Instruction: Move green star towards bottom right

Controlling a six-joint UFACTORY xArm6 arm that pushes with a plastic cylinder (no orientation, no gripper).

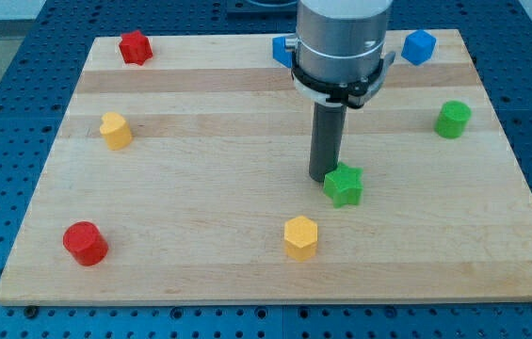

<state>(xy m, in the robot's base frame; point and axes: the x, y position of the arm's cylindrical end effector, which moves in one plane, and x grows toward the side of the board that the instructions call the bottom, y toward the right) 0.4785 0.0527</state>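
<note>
The green star [345,185] lies on the wooden board [200,188], a little right of the middle. My tip [323,178] stands right at the star's upper left edge and looks to be touching it. The dark rod rises from there to the grey arm body [341,42] at the view's top.
A yellow hexagonal block [300,236] lies below and left of the star. A green cylinder [453,120] is at the right, a blue block [418,46] at the top right, another blue block [282,49] half hidden behind the arm. A red star [135,46], a yellow block [115,130] and a red cylinder [85,243] lie at the left.
</note>
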